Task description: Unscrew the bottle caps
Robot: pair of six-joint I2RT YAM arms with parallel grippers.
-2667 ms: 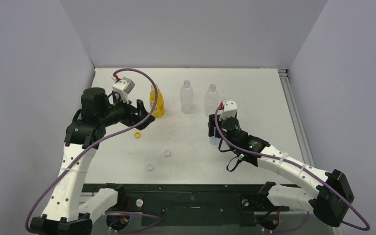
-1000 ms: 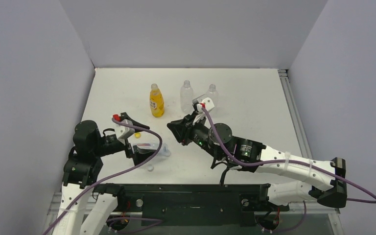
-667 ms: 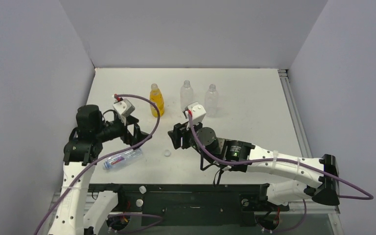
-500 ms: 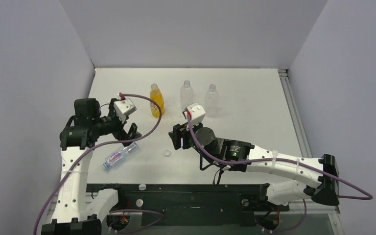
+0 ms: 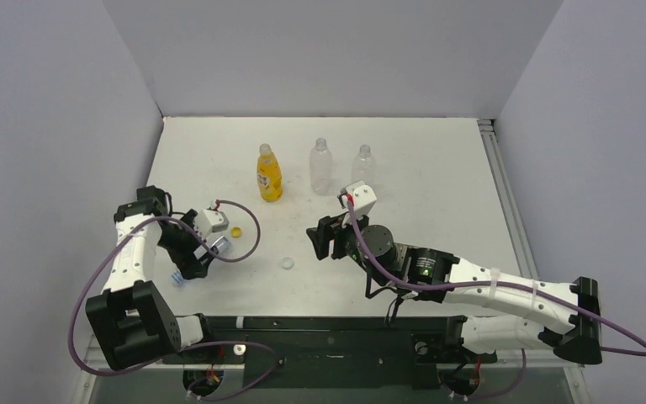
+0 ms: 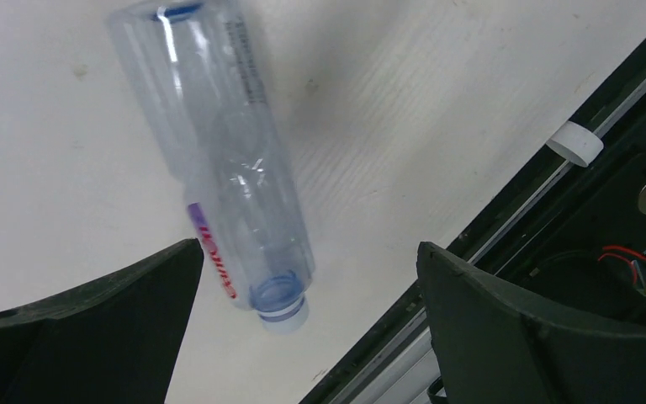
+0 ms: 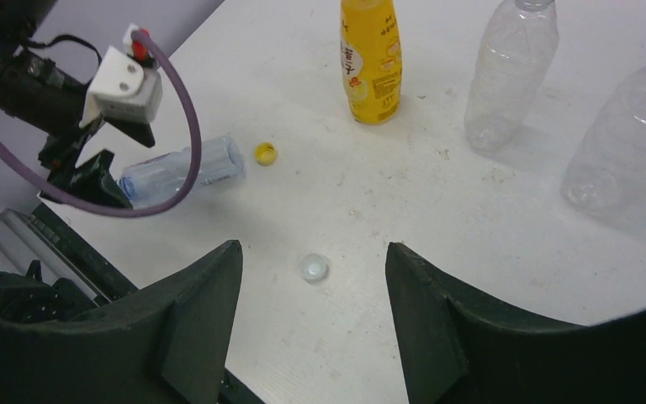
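While the capless short bottle (image 6: 235,168) lies on its side near the table's (image 5: 437,168) front left edge, the left gripper (image 5: 195,263) hangs over it, spread wide and empty. The right gripper (image 5: 325,241) (partly open, holding nothing) hovers near a white cap (image 7: 313,268). The yellow cap (image 7: 264,152) lies just beside the fallen bottle.

Yellow bottle (image 5: 268,177): yellow-orange throughout; middle bottle (image 5: 321,168) and right bottle (image 5: 362,168) clear, colourless. Lying bottle (image 6: 227,160): clear, purple-and-red lettering along its side. One yellow cap (image 5: 236,231), two whitish caps (image 5: 288,263); table (image 5: 437,168) white; cable (image 7: 196,135) purple; left arm (image 5: 130,261) white with black joints.
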